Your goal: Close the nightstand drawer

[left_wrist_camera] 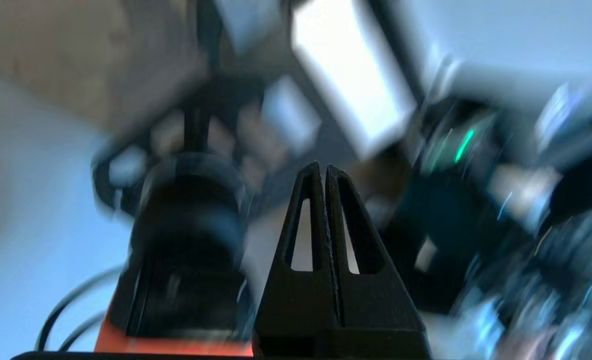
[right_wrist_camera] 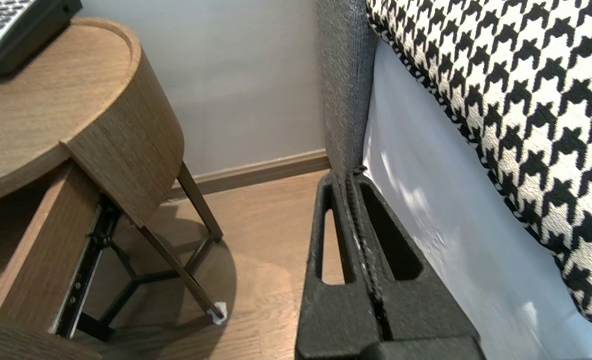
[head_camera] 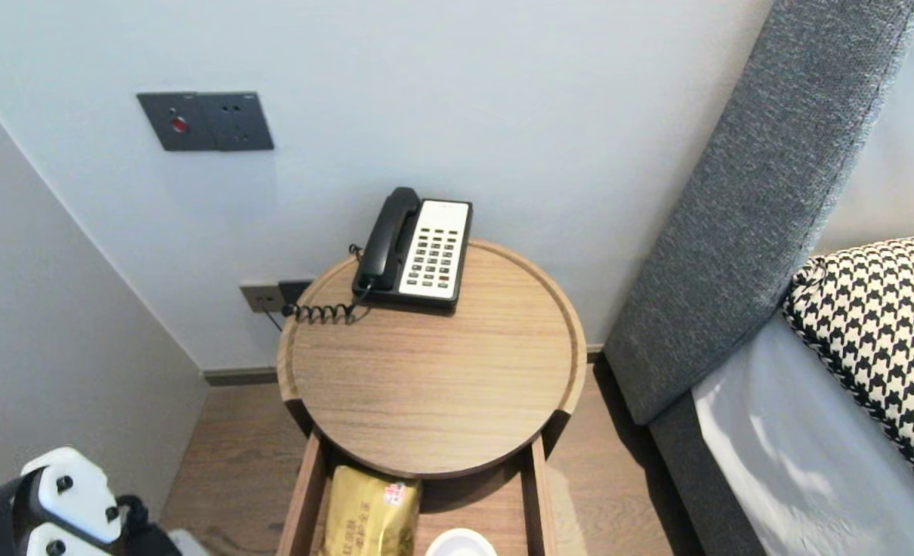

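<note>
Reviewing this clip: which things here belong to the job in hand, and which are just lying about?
In hand: open drawer, gold packet and white round thing in it; left end effector, shut, empty.
Lying about: telephone, tabletop, houndstooth pillow, wall sockets; right end effector, shut, parked beside the bed.

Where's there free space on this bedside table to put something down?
The round tabletop is bare from the telephone forward to its front rim. Its back-left edge is crowded by the telephone and coiled cord. The open drawer is tighter: a gold packet fills its left, a white round object sits mid-front, leaving only a strip along the right wall.
</note>
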